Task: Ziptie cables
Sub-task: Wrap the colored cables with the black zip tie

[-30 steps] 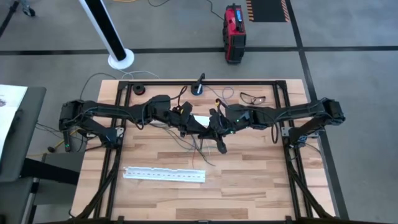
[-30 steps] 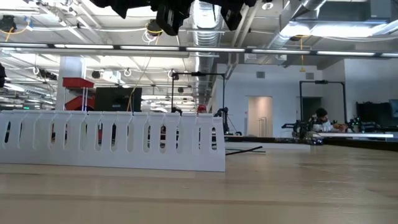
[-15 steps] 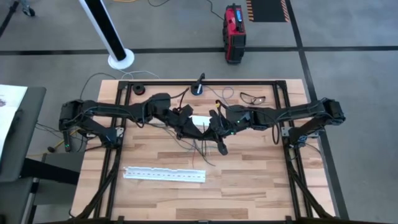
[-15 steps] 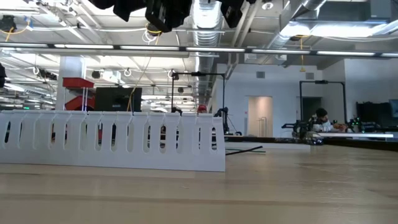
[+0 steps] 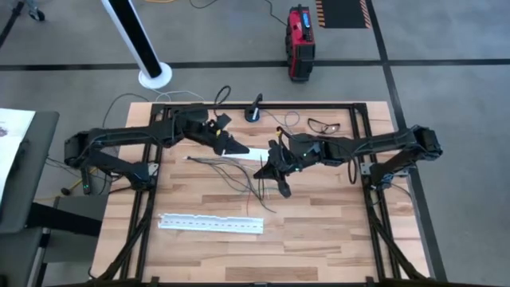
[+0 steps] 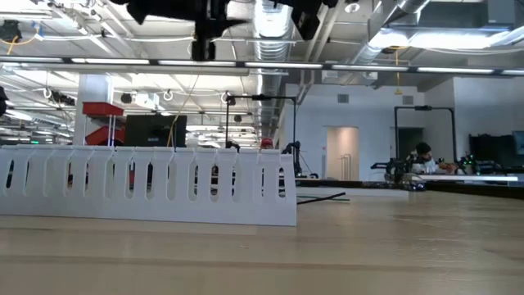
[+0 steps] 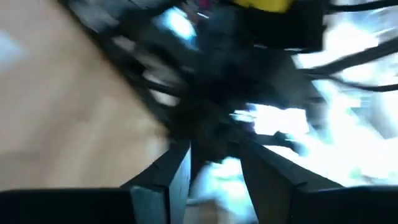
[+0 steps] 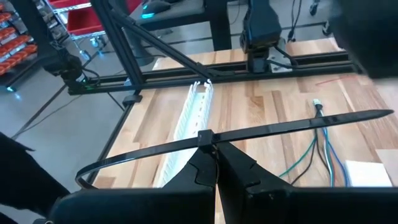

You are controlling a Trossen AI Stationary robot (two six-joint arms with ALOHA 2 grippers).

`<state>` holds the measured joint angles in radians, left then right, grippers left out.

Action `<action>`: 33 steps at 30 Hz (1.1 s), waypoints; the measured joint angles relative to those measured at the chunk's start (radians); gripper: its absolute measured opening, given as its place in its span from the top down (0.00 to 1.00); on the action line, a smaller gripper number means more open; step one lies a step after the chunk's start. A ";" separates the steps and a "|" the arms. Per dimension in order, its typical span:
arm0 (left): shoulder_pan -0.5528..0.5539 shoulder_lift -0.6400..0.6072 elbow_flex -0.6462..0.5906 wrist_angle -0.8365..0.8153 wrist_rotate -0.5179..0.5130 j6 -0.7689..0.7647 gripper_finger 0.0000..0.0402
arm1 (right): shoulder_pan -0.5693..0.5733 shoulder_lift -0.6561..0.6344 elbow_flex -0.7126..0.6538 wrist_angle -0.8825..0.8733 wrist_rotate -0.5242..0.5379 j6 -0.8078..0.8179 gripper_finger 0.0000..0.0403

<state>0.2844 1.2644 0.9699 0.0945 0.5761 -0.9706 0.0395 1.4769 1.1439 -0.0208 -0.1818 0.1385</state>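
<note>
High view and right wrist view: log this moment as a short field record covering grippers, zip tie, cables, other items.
right gripper: shut on the black zip tie, mid-table
zip tie: looped at one end, tail free, not around the cables
left gripper: over the table's rear left, away from the right one; fingers unclear
cables: loose on the wood
white perforated strip: front of table
safety glasses: rear right

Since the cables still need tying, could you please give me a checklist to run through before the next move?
1. Zip tie gripped: ok, the right end effector is shut on it beside its head.
2. Tie around the cables: not ok, it encloses no wire.
3. Cables bunched: not ok, they lie splayed on the table.
4. Left end effector clear of the cables: ok, it is apart from them, toward the far side.
5. White perforated strip out of the way: ok, it lies near the front edge.
</note>
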 joint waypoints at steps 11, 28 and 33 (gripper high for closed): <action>-0.042 -0.008 0.001 0.027 -0.201 -0.085 0.67 | -0.030 0.000 0.000 0.005 0.000 0.019 1.00; -0.111 0.035 0.001 0.101 -0.242 -0.207 0.67 | -0.036 0.000 0.000 0.005 0.000 0.015 1.00; -0.116 0.048 0.000 0.097 -0.260 -0.191 0.67 | -0.036 0.001 0.000 0.005 0.000 0.014 1.00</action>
<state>0.1686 1.3123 0.9703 0.1919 0.3158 -1.1618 0.0036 1.4775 1.1439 -0.0161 -0.1818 0.1528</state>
